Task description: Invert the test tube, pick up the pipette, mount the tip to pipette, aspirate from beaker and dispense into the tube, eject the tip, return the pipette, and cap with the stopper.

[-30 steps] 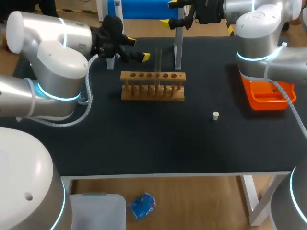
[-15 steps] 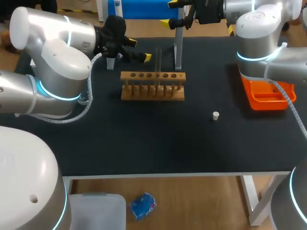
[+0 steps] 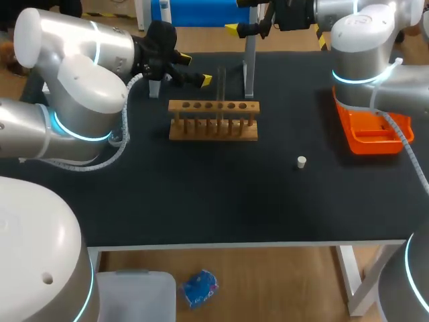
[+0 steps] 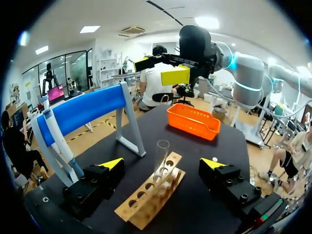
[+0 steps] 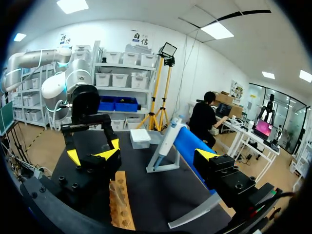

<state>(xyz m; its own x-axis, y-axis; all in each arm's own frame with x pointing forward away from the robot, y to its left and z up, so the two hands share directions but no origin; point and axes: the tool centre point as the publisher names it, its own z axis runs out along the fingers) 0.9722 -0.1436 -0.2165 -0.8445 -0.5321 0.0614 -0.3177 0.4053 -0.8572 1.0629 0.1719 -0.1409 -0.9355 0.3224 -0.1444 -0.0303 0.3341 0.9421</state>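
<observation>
- Since a second ago, my left gripper (image 3: 80, 74) has stayed put, and the right jaws have risen a touch.
- White stopper (image 3: 301, 161) lies alone on the black bench (image 3: 201, 201), nearest.
- Rack holds the test tube (image 3: 220, 80) upright, mouth up.
- Left jaws gape wide, empty, just short of the tube.
- Orange tray (image 3: 372, 134) sits to the right.
- Right jaws, spread wide and empty, hover above the blue stand (image 3: 249, 67) carrying the pipette (image 5: 170, 130).

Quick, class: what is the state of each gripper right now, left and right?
Left gripper: jaws open, holding nothing; the test tube stands ahead, untouched.
Right gripper: jaws open, holding nothing.
</observation>
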